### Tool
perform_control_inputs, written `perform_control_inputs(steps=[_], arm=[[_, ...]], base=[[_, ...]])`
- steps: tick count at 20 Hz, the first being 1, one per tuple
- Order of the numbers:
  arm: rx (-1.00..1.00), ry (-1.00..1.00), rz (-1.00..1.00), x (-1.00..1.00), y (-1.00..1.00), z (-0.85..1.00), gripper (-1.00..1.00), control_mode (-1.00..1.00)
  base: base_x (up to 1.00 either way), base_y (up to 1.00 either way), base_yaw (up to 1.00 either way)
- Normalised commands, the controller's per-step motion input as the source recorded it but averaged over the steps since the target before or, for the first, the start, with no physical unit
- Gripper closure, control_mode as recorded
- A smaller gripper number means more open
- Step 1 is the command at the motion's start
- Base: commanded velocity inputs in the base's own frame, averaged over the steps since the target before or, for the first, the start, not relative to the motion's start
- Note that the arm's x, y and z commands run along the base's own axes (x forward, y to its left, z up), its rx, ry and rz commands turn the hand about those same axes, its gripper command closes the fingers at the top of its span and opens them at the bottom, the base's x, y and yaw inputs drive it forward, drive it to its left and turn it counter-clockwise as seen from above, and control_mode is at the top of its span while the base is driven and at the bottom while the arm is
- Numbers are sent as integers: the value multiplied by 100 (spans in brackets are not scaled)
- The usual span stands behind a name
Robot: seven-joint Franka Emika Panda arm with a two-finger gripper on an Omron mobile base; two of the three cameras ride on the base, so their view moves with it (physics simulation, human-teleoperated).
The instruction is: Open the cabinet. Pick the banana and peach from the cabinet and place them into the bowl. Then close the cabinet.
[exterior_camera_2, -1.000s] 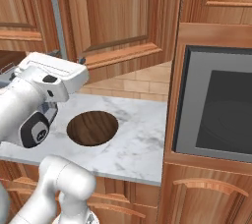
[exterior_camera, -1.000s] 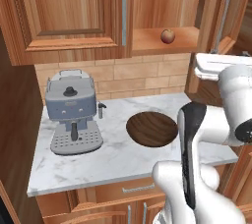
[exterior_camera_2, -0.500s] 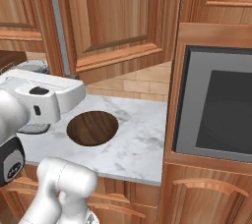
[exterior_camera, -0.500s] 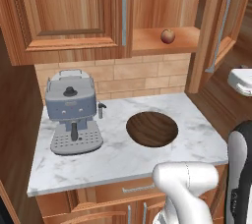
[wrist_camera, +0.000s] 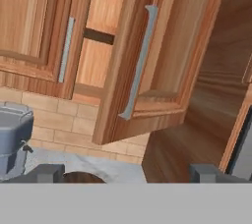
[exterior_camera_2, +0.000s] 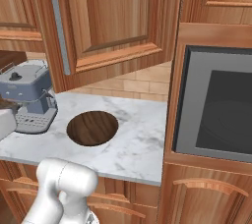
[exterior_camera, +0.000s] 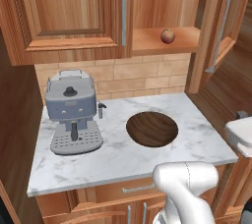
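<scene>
marble counter (exterior_camera: 123,159), open hand (wrist_camera: 128,171) below cabinet (wrist_camera: 147,70) door

Glossy white rounded arm (exterior_camera: 186,181); pincer (wrist_camera: 127,173) tips small, apparently dark grey.

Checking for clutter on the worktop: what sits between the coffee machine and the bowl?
Nothing. In the left base view, only bare marble counter separates the coffee machine from the bowl.

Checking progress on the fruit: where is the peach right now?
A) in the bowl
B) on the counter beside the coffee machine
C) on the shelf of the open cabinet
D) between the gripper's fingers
C: the peach sits on the cabinet shelf behind the open right door, and the bowl is empty.
</scene>
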Motion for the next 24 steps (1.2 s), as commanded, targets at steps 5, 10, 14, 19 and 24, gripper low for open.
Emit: perform_control_inputs(steps=[5,10,14,19,24], arm=[[-19,-4,-52,27,99,-20,-100,-100],[-1,-8,-82,69,50,-1,-100,-100],[0,-6,-40,100,0,0,-100,-100],[-1,-34,-2,48,-35,-8,-100,-100],[-2,-38,4,36,-34,-2,-100,-100]], base=[[0,0,0],[0,0,0],[0,0,0],[0,0,0],[0,0,0]])
